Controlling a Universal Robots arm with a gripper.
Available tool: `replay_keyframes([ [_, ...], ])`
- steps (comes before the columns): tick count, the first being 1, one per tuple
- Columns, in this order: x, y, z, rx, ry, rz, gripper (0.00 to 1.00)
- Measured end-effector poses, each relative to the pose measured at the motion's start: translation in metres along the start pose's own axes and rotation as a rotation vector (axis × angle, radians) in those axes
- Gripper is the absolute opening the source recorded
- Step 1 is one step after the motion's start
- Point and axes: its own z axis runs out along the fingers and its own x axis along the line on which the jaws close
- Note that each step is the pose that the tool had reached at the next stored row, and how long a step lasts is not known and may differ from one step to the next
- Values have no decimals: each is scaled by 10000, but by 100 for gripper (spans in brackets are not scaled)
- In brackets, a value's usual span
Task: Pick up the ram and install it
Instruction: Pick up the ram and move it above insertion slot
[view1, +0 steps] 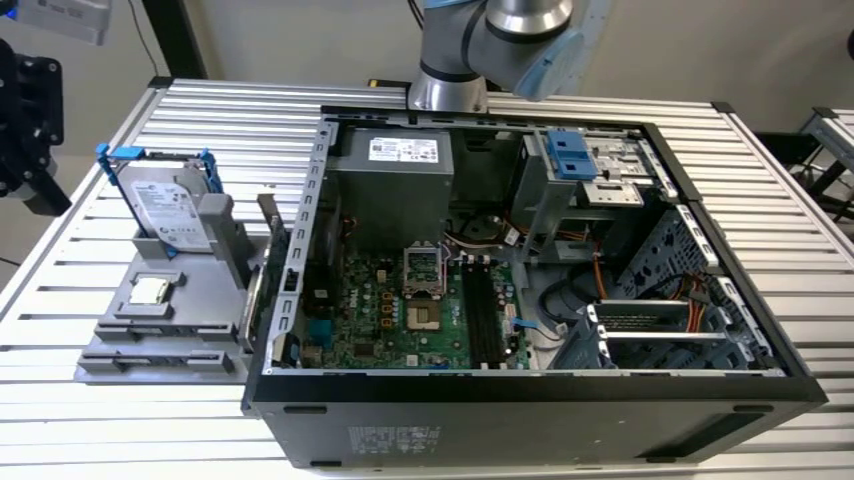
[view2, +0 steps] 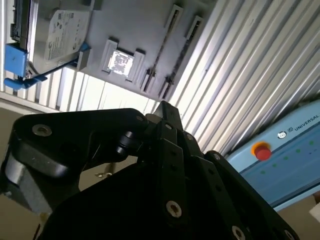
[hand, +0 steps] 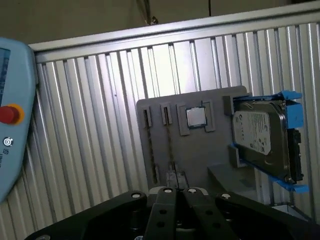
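The ram (hand: 170, 150) shows as a thin dark stick seen edge-on, standing in a slot of the grey fixture (hand: 210, 155) on the table; it also appears in the second wrist view (view2: 161, 49). In the exterior view the ram (view1: 267, 222) stands upright at the front of the fixture (view1: 160, 335), beside the open computer case (view1: 534, 385). The black memory slots (view1: 483, 320) lie on the motherboard inside the case. My gripper (hand: 176, 191) hangs high above the fixture, its black fingers together with nothing between them; the second wrist view shows the gripper (view2: 162, 107) too.
A silver hard drive in a blue bracket (view1: 174, 205) and a small square chip (view1: 147, 290) sit on the same fixture. The arm (view1: 494, 40) rises behind the case. A light-blue pendant with a red button (hand: 10, 115) lies on the slatted table.
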Motion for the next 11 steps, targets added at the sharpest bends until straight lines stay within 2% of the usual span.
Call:
replay_keyframes([
  [11, -35, 6, 0, -23, 7, -1171, 0],
])
